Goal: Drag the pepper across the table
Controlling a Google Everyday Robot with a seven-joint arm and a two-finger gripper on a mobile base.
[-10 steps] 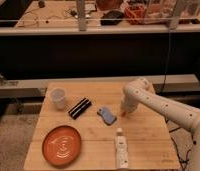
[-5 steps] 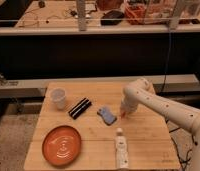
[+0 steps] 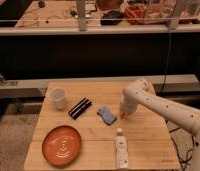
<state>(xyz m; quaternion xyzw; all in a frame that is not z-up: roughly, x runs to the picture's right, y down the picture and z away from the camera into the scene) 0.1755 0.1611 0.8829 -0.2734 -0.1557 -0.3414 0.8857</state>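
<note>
My gripper (image 3: 123,113) points down at the middle right of the pale wooden table (image 3: 148,140), just right of a blue object (image 3: 107,115). Its fingers are shut. A small orange sliver, the pepper (image 3: 121,116), shows at the fingertips against the tabletop. Most of the pepper is hidden by the gripper, and I cannot tell whether it is gripped or only touched. The white arm reaches in from the right edge of the view.
On the table stand a white cup (image 3: 58,97), a black flat bar (image 3: 79,108), a large round orange plate (image 3: 61,145) at the front left and a white bottle (image 3: 122,152) lying near the front edge. A cluttered workbench (image 3: 53,15) with metal rails runs behind.
</note>
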